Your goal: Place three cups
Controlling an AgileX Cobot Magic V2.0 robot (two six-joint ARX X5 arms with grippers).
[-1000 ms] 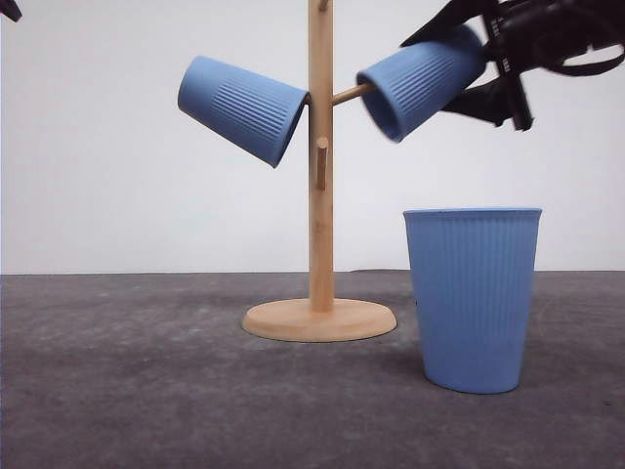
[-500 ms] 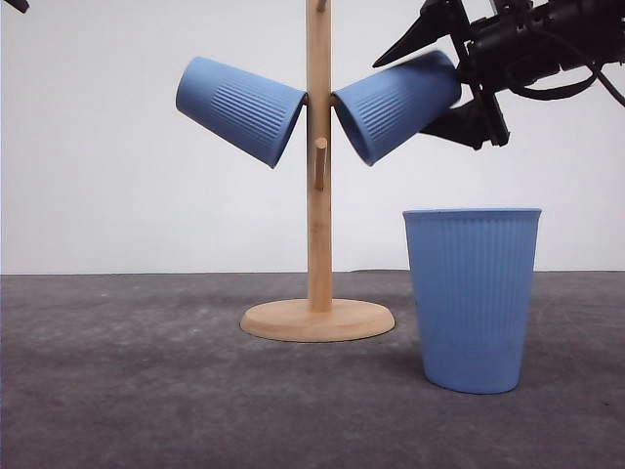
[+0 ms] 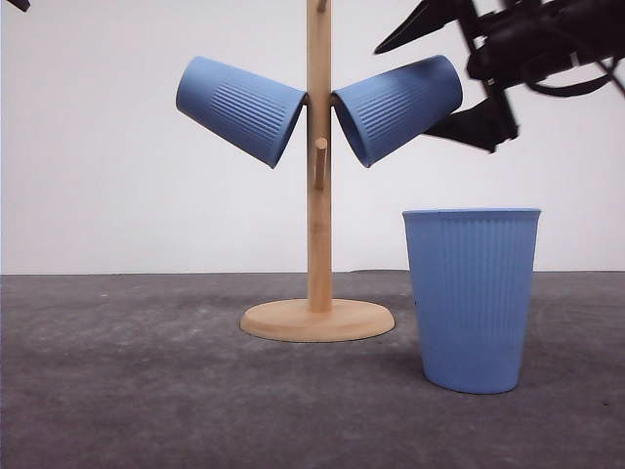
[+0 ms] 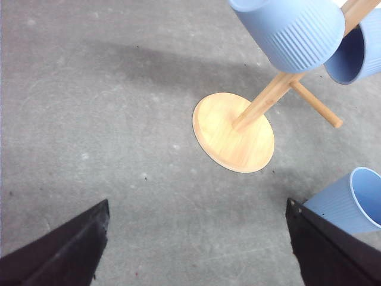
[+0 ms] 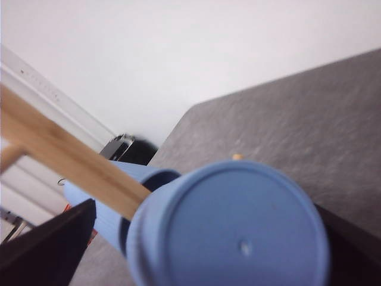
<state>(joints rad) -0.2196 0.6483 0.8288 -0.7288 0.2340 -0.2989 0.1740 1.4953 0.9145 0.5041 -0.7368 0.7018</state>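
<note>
so the second of three cups [image 3: 398, 106] hung mouth-inward on a peg of the wooden stand [image 3: 318, 195], with the right pincer [image 3: 444, 68] spread wide around its base, released and not touching. one cup [image 3: 240, 107] hung on the opposite peg; the third cup [image 3: 473, 298] stood upright on the bench [image 3: 146, 391]. next, likely, that one needs picking up and hanging. the left pincer [image 4: 196, 238] was open, empty.
</note>
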